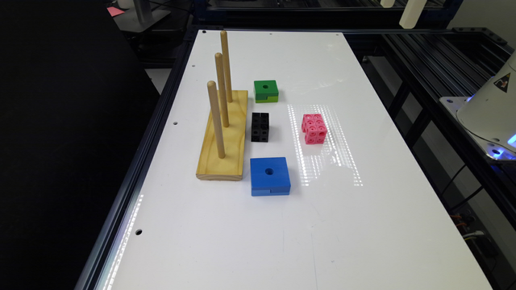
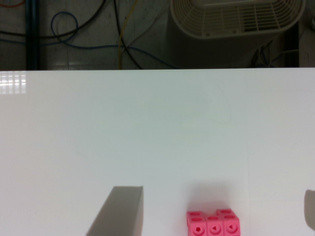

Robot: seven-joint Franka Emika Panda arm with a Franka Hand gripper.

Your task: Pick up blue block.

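- wooden base (image 1: 224, 161) with three upright pegs (image 1: 216, 119)
- green block (image 1: 266, 90) with a centre hole
- black cube cluster (image 1: 260, 127) just beside the base
- pink cube cluster (image 1: 314, 128) (image 2: 213, 223) — apart
- white table (image 1: 242, 241)

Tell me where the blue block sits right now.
In the exterior view the blue block lies flat on the white table, nearest the camera, just right of the wooden peg board, with the black cube behind it.

On the white desk (image 1: 363, 225) the blue block (image 1: 269, 176) lay flat beside a wooden peg stand (image 1: 224, 137). Past it sat a black cube (image 1: 260, 127), a green block (image 1: 266, 91) and a pink cube (image 1: 314, 128).
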